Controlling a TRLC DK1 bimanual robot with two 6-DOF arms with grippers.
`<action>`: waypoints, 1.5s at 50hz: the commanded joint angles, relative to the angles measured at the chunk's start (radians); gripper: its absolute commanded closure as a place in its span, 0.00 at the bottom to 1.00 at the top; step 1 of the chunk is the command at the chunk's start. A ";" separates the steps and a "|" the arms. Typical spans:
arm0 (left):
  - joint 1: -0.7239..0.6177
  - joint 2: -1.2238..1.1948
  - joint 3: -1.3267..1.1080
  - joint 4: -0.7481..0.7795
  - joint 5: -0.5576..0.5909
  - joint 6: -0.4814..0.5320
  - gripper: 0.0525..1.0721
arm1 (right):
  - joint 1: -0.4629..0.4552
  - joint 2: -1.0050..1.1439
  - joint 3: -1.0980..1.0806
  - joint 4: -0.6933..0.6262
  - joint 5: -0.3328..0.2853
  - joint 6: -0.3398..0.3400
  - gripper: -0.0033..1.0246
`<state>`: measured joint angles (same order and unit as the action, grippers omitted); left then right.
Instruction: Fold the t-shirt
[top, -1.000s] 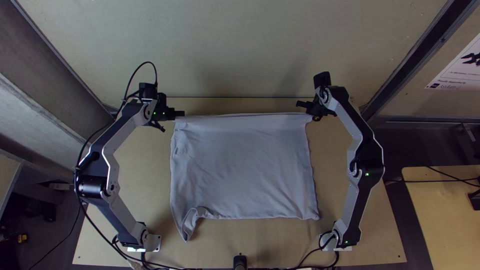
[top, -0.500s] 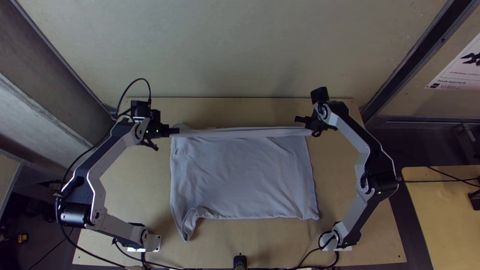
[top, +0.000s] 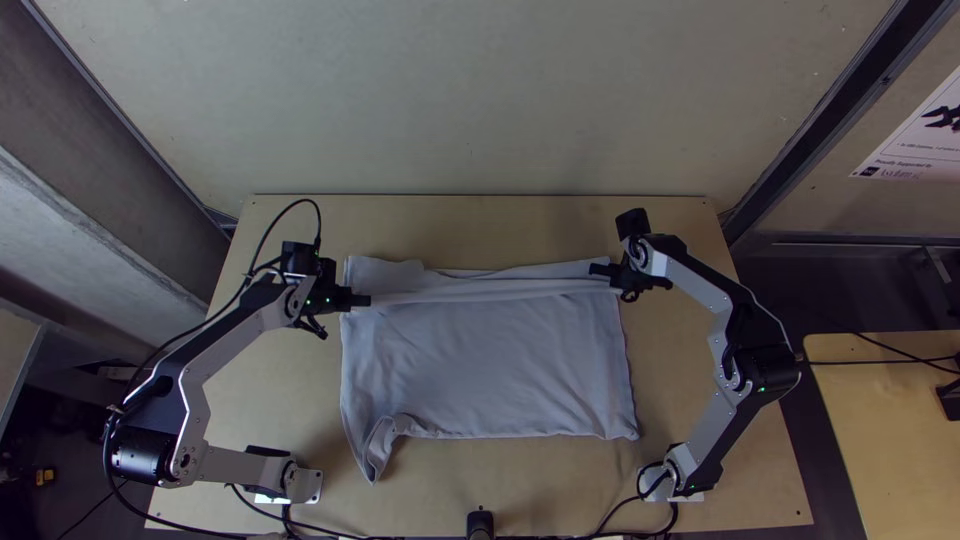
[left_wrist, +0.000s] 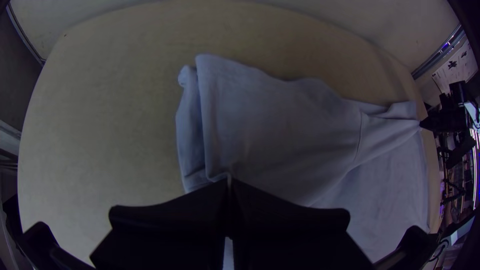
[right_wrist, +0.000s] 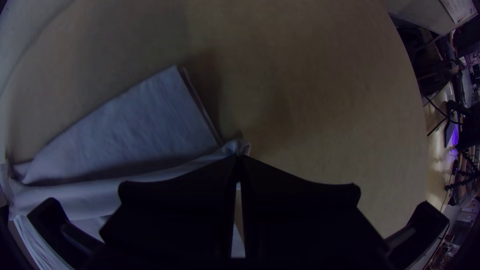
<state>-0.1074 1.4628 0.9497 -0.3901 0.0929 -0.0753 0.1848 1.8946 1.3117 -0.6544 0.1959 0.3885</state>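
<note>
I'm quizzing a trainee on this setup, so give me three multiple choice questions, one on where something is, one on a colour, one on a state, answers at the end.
1. The t-shirt has a pointed corner nearest to what?
A. The left arm's base
B. The right arm's base
C. The table's far edge

2. What colour is the t-shirt?
A. Bright orange
B. Pale grey
C. Black

3. How are the left claw and right claw?
A. Both wide open
B. Only one grips cloth
C. Both shut on the cloth

Answers:
1: A, the top view has the tip jutting toward that base.
2: B, the cloth looks pale grey from above.
3: C, each wrist view shows fingertips together with cloth pinched between them.
</note>
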 joint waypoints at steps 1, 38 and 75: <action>-0.011 -0.012 -0.072 0.037 -0.001 -0.021 0.97 | -0.016 0.011 -0.046 0.007 0.025 0.000 0.97; 0.015 -0.329 -0.058 -0.345 0.094 -0.044 0.05 | -0.067 -0.479 -0.152 -0.097 0.027 -0.080 0.09; -0.313 -0.567 -0.270 -0.806 0.025 -0.199 0.05 | -0.145 -0.496 -0.101 -0.261 -0.122 -0.046 0.05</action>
<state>-0.3843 0.9031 0.7315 -1.1664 0.1192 -0.2077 0.0486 1.3819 1.1736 -0.9031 0.0849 0.3290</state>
